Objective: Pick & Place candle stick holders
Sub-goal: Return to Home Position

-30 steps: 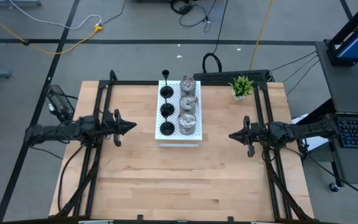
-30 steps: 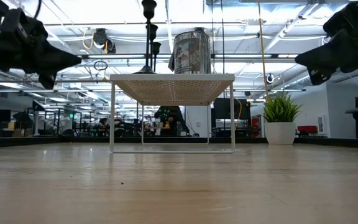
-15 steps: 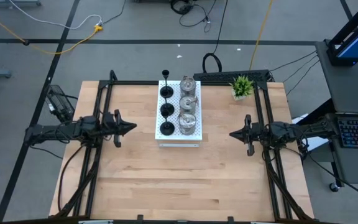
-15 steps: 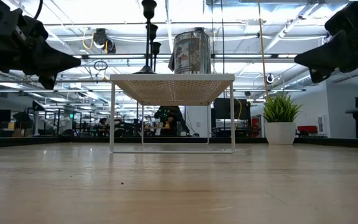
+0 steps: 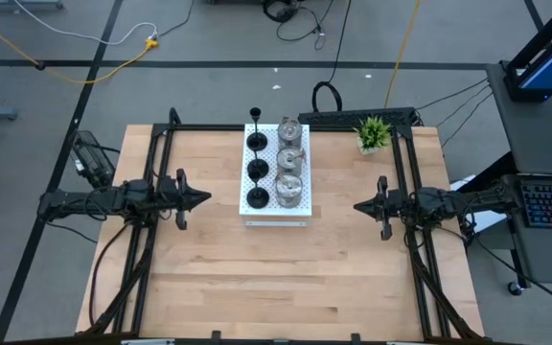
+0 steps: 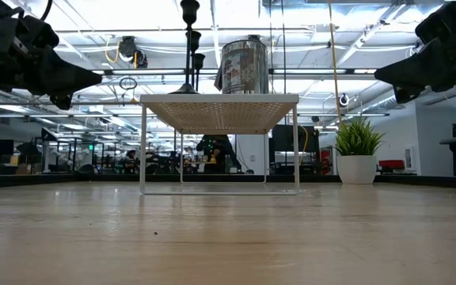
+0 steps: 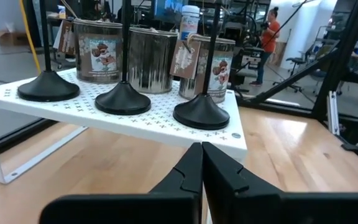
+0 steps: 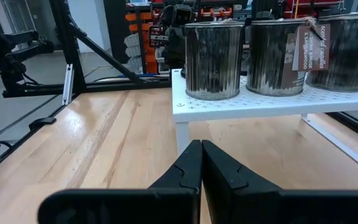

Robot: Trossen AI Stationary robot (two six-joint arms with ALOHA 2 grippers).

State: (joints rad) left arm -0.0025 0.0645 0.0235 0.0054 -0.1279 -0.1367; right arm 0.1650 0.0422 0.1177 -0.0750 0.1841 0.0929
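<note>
left gripper (image 5: 206,198) has its fingers pressed together on nothing, tips pointing inward toward the shelf from the table's left side. right gripper (image 5: 356,206) mirrors it on the right, fingers likewise closed and empty.

the three candle stick holders (image 5: 256,200) all stand on the white perforated shelf (image 5: 276,217) at the back middle of the table (image 5: 257,278). three black holders (image 5: 256,170) form one row on the side nearer the left arm. three silver candle tins (image 5: 289,159) form a row just beside them, nearer the right arm. both rows look straight and upright, and no holder is on the bare wood. a small potted plant (image 5: 373,132) sits at the back right corner, apart from the shelf.

placing looks finished, so what remains is parking the arms, which hang above the table well apart from the shelf. to do it well i'd keep the fingers closed and draw each arm straight back along its own side rather than swinging across the middle. i'd also hold height so nothing dips to the wood. the thin black stems look likeliest to tip if brushed, so the left arm wants the wider berth.
</note>
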